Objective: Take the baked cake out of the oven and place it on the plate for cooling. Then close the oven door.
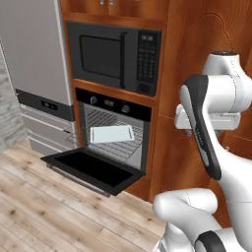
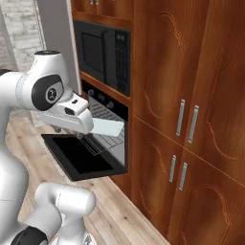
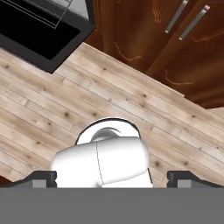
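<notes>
Clearly the job had barely started. At the far left of the left base view stood a grey panelled refrigerator (image 1: 34,54); next to it, in the wooden column, sat the black microwave (image 1: 114,56) and beneath it the oven (image 1: 114,129), its oven door (image 1: 93,170) dropped flat and wide open. On the wire rack (image 1: 115,147) inside lay a pale rectangular tray (image 1: 111,134) — I took that for the thing carrying the cake, though no cake could be made out on it, so the bake remained in the oven. Nothing had been lifted, the plate was not to be found from here, and the door was yet to be shut; every step was ahead. Further right ran tall wooden cupboards (image 2: 191,95) with silver bar handles, and below everything a light plank floor (image 1: 44,206). The gripper (image 3: 112,177) pointed down at that floor, away from the oven mouth, its two dark fingertips (image 3: 43,177) spread to the edges of the hand view — fully apart, with nothing between them.
</notes>
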Motion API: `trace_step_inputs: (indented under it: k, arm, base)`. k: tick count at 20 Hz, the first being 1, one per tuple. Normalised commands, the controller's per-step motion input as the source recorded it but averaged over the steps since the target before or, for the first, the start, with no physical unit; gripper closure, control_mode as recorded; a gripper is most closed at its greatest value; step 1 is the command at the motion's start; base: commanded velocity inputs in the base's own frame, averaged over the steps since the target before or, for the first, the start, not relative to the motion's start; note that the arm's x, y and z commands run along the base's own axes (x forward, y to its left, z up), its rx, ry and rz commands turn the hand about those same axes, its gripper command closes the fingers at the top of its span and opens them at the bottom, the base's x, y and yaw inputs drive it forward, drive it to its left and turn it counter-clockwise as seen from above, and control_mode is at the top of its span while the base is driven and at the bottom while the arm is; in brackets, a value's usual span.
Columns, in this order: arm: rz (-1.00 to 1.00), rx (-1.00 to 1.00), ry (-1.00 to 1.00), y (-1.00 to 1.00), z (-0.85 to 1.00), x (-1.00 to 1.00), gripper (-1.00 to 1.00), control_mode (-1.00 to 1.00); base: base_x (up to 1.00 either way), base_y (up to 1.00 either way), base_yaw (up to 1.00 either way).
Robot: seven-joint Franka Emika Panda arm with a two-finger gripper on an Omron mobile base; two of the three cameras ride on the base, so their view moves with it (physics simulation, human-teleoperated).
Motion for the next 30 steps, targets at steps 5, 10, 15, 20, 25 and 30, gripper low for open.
trace_step_inputs:
  k: [5, 10, 15, 20, 25, 30]
  arm:
    - [0.00, 0.00, 0.00, 0.00, 0.00, 0.00, -1.00, 1.00]
    - [0.00, 0.00, 0.00, 0.00, 0.00, 0.00, -1.00, 1.00]
    - [0.00, 0.00, 0.00, 0.00, 0.00, 0.00, -1.00, 1.00]
    - [0.00, 0.00, 0.00, 0.00, 0.00, 0.00, -1.00, 1.00]
    - [0.00, 0.00, 0.00, 0.00, 0.00, 0.00, -1.00, 1.00]
    - [0.00, 0.00, 0.00, 0.00, 0.00, 0.00, -1.00, 1.00]
  base:
    - [0.69, 0.39, -0.26]
    - [0.66, 0.08, -0.14]
    - [0.63, 0.00, -0.02]
    - [0.54, 0.00, 0.00]
    - [0.44, -0.10, 0.00]
    - [0.31, -0.04, 0.11]
